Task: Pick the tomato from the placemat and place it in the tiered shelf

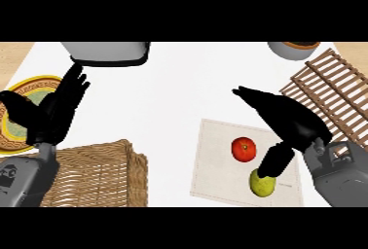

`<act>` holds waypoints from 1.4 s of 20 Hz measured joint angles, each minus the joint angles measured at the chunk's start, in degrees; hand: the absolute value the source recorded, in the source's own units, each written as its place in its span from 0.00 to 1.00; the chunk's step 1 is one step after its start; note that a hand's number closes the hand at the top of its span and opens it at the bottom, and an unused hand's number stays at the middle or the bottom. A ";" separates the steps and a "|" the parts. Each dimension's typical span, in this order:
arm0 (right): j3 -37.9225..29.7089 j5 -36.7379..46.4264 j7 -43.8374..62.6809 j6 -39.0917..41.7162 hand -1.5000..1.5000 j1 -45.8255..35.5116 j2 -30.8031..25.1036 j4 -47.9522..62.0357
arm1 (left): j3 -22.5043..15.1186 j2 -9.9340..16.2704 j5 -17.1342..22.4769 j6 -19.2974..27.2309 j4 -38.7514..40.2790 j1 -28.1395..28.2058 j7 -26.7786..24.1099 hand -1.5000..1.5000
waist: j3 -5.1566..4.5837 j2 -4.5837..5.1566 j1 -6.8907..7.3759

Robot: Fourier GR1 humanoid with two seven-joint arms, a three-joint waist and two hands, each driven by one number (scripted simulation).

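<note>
Grey forearms enter from below. Over the pale rectangular cloth placemat [223,146] the black right hand [291,124] hovers, fingers relaxed and apart, thumb down by the yellow-green round fruit [263,184]. Just left of that thumb, untouched, lies the round red tomato [244,148]. Bare white counter [173,97] spreads leftward; the slatted wooden tiered shelf [330,92] fills the right edge. Left hand [54,109] rests open beside a woven wicker basket [101,175].

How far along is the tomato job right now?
Early. Nothing looks done: the tomato lies on the placemat, beside a yellow-green fruit. In hand: the right hand hangs over the placemat's right side, fingers pointing forward and left past the tomato, not closed on it. The left hand rests open at the view's left. Left: grasp, lift, place in the tiered shelf.
</note>
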 measured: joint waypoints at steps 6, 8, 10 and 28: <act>4.54 6.62 6.27 3.12 0.00 0.79 3.02 0.35 | 0.95 -0.86 -1.06 -0.08 -0.13 -0.17 0.39 0.50 | 0.02 0.03 -0.14; 4.66 8.33 6.91 4.30 0.00 0.89 3.80 1.33 | 0.87 -1.42 -1.71 0.07 -0.98 0.33 0.75 0.50 | 0.00 0.06 -0.12; 4.41 9.55 7.55 5.81 0.00 1.43 4.28 0.46 | 1.40 -1.33 -1.94 -0.51 -2.11 1.64 0.97 0.50 | 0.00 0.05 -0.14; 2.15 25.25 2.49 9.44 0.00 9.70 12.75 3.79 | 4.04 -3.46 -5.74 -3.72 -0.66 1.28 0.88 0.50 | 0.34 0.03 -0.19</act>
